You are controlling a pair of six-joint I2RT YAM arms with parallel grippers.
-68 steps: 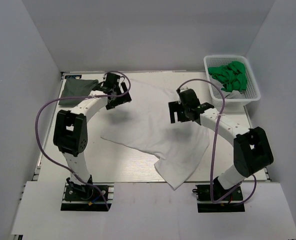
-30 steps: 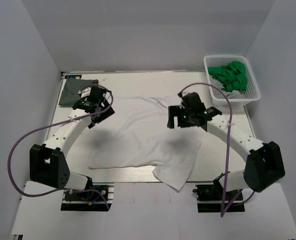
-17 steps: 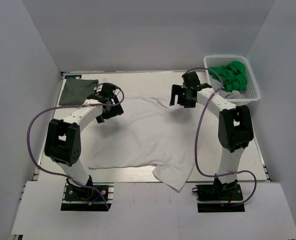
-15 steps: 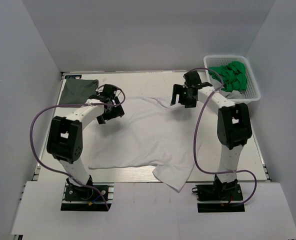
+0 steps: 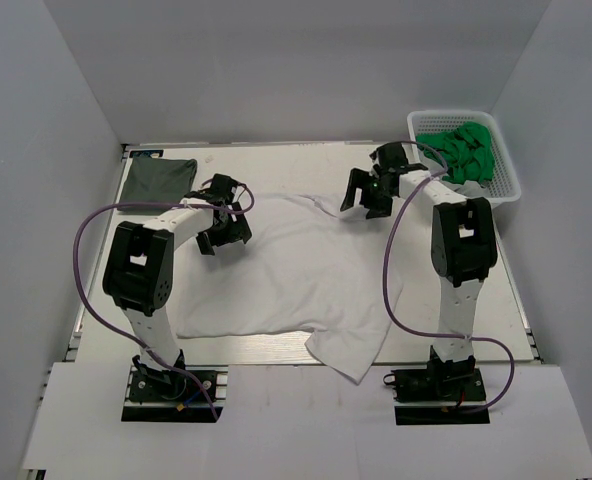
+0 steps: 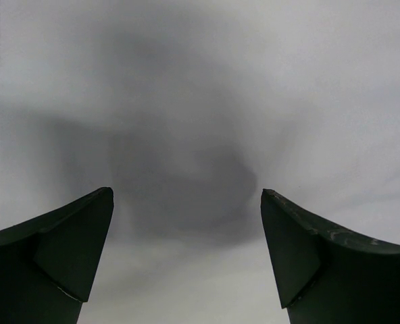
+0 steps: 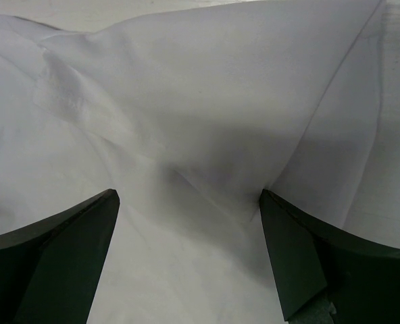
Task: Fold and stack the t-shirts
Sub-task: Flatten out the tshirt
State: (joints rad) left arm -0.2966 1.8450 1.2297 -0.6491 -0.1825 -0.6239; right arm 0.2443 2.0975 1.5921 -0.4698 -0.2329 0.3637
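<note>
— Can we read any word, number or brand in these views?
— No, we find nothing readable: no letters, labels or signs, neither in the top view nor in the two wrist views.

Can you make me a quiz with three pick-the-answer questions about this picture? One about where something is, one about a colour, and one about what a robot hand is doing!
1. Where on the white table is the folded dark grey-green cloth t-shirt? A far left corner; B near right corner; C the middle.
2. What colour is the crumpled pile inside the white plastic mesh basket? A red; B bright green; C blue.
3. The left gripper over the spread plain white cloth t-shirt is: A open; B shut on the shirt; C shut on nothing.
Answers: 1 A, it lies by the far left edge. 2 B, the pile is bright green. 3 A, the wrist view shows its fingers wide apart.
</note>
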